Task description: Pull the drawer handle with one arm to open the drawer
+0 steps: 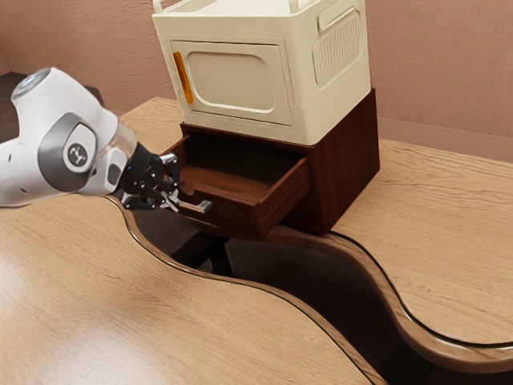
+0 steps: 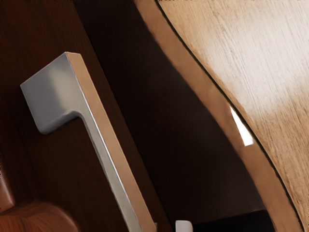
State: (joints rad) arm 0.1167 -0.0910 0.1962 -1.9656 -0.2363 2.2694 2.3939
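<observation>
Pull step's in hand, prob. nearly done: the drawer [image 1: 236,215] juts well out of the dark cabinet [image 1: 353,156] on the desk [image 1: 433,212], its inside showing. The jaws are right at the metal handle [image 1: 200,207] on its front; can't tell from here if they're gripping it or open. Next, I'd say: a bit more straight pull if needed, w/o twisting, then let go & back off.

The exterior view looks down aslant from beside the arm [image 1: 72,152], well back, over the drawer [image 1: 236,218] – the wrist view peers down closely, sharing with it the handle [image 2: 113,159] and curved table edge [image 2: 190,82].
</observation>
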